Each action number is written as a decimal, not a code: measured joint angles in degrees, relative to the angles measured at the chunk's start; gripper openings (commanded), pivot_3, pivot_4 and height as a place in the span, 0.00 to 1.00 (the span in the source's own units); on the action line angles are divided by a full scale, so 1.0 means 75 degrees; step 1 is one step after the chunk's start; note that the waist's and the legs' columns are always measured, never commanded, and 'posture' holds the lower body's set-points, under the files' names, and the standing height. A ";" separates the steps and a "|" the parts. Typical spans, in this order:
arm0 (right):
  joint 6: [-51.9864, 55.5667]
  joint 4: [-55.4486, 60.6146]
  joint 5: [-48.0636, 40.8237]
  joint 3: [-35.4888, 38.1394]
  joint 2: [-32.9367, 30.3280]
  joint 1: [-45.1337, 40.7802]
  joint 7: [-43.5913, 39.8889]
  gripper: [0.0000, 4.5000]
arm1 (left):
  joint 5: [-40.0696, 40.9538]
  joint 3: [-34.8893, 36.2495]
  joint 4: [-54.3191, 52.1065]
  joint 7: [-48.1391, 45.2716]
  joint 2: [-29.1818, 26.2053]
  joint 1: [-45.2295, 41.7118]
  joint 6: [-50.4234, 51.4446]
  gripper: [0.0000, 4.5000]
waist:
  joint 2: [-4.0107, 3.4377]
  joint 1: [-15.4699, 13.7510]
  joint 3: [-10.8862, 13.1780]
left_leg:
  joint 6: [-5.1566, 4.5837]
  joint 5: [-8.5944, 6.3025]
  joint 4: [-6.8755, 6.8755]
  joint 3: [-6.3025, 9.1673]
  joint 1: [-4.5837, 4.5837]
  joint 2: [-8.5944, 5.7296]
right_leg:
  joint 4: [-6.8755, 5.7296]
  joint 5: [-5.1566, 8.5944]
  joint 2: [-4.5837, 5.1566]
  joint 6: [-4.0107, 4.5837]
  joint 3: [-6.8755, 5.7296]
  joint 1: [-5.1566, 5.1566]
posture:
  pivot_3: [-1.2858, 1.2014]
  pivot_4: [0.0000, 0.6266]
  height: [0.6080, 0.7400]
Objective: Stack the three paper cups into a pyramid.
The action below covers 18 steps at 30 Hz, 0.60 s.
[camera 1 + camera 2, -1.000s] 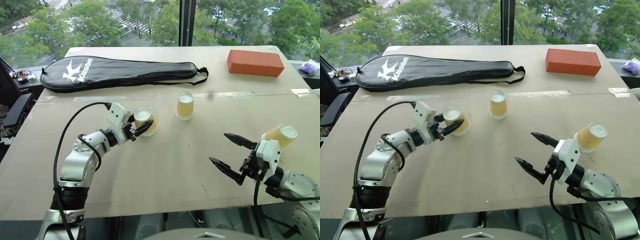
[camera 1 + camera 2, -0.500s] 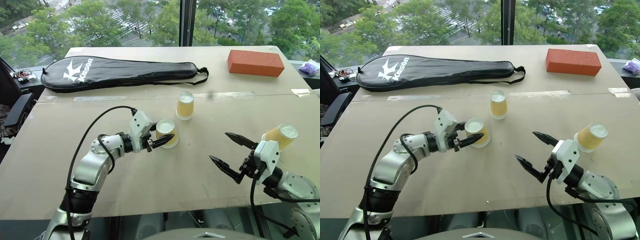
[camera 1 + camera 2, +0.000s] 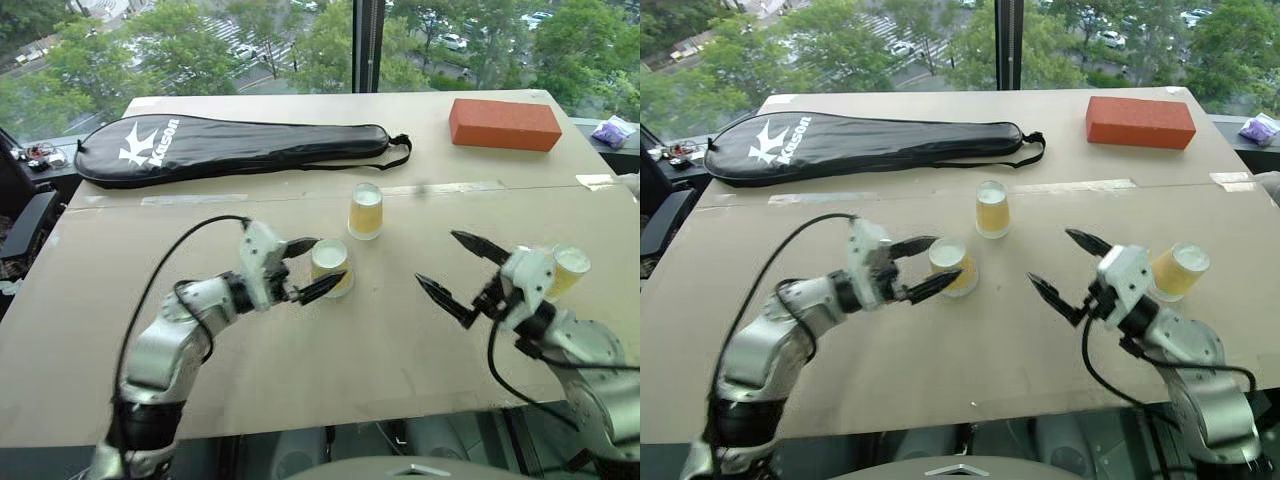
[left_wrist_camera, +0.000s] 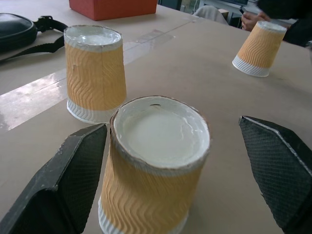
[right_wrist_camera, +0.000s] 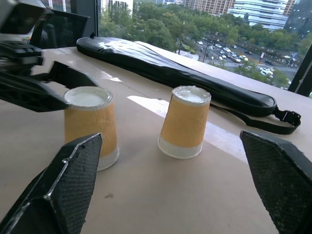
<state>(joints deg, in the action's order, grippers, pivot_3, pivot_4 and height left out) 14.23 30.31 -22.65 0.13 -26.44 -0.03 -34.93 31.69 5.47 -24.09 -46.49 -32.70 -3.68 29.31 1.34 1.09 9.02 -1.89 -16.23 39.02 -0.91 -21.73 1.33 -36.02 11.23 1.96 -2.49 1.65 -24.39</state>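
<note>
Left eye view: the left gripper (image 3: 308, 267) is now spreading its jaws, releasing cup 1 (image 3: 331, 266) upside down near cup 2 (image 3: 366, 210). So the base row is forming, while the right gripper (image 3: 460, 270) is waiting with jaws spread beside cup 3 (image 3: 567, 268).

Silver arms, looping black cables, white wrists, black tools.

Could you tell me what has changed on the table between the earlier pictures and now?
The left gripper carried one paper cup rightward, set it upside down near the middle cup, and opened; its fingers now flank the cup without gripping it. The right gripper, open throughout, moved forward toward the cups. The middle cup, the third cup by the right arm, the black racket bag and the orange brick stayed put.
</note>
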 measured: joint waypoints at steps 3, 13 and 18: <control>0.0390 -0.0702 0.0324 -0.0361 0.0137 -0.0947 0.0231 1.00 | 0.0430 0.0608 -0.0588 -0.0045 -0.0255 0.0735 0.0134 0.99 | 0.0000 -0.0036 0.0001 | 0.0000 0.0000 0.0000 -0.0002 -0.0003 -0.0004 | -0.0001 0.0001 0.0000 0.0002 -0.0005 -0.0002 | 0.52 0.24 1.00; 0.0722 -0.4093 0.1078 -0.1160 0.1791 -0.3943 0.0778 1.00 | 0.0800 0.1817 -0.2126 0.0081 -0.0146 0.3327 -0.0382 0.99 | -0.0010 -0.0065 0.0008 | 0.0001 0.0000 -0.0001 -0.0005 -0.0019 -0.0005 | 0.0006 -0.0004 0.0014 0.0008 0.0002 -0.0013 | 0.52 0.24 1.00; 0.0698 -0.5177 0.1215 -0.1104 0.2100 -0.4654 0.0826 1.00 | 0.0570 0.1989 -0.2202 0.0359 0.0675 0.3955 -0.1295 0.99 | -0.0012 -0.0025 0.0010 | 0.0001 0.0000 -0.0003 -0.0010 -0.0020 -0.0005 | 0.0008 -0.0005 0.0015 0.0010 0.0004 -0.0017 | 0.52 0.24 1.00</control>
<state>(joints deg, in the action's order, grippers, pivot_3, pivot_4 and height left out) 19.47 -8.52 -13.54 -8.15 -10.69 -34.93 -28.74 35.96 20.39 -40.60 -43.81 -27.63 25.98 19.59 1.25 0.91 9.09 -1.88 -16.23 38.99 -0.98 -21.89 1.30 -35.97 11.19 2.07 -2.41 1.68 -24.51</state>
